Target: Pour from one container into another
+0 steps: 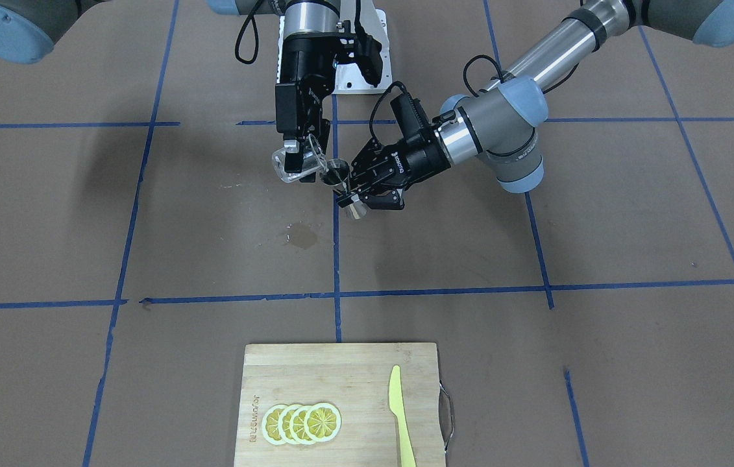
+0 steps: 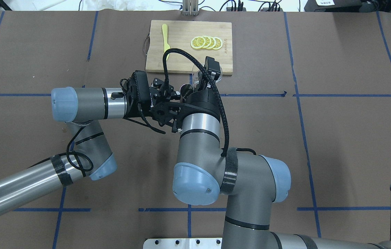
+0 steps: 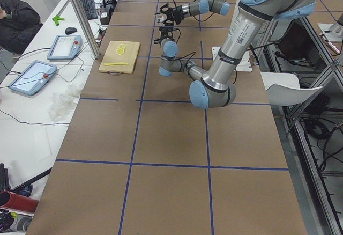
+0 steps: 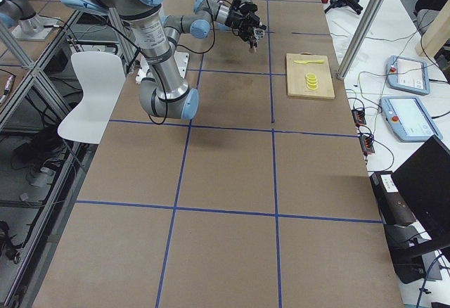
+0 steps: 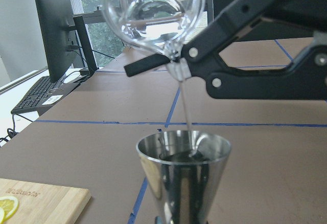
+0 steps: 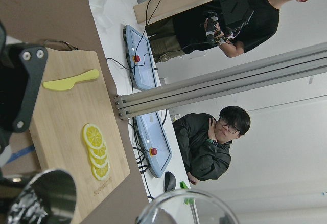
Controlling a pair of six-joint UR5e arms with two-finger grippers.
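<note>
The clear glass cup [image 1: 294,166] hangs tipped on its side above the table, with my right gripper [image 1: 305,154] shut on it from the side. Its lip is over the open top of the silver jigger [image 1: 339,172], which stands upright in my left gripper [image 1: 352,196], shut around its waist. In the left wrist view the glass cup [image 5: 152,14] sits above the jigger [image 5: 184,175], and a thin clear stream falls from it into the cone. In the right wrist view the jigger's rim [image 6: 45,196] and the glass rim [image 6: 186,206] show at the bottom.
A wooden cutting board [image 1: 341,370] with lemon slices [image 1: 302,423] and a yellow knife [image 1: 399,415] lies at the table's operator side. A wet spot [image 1: 302,237] marks the paper below the grippers. Two people [image 6: 214,142] are beyond the table.
</note>
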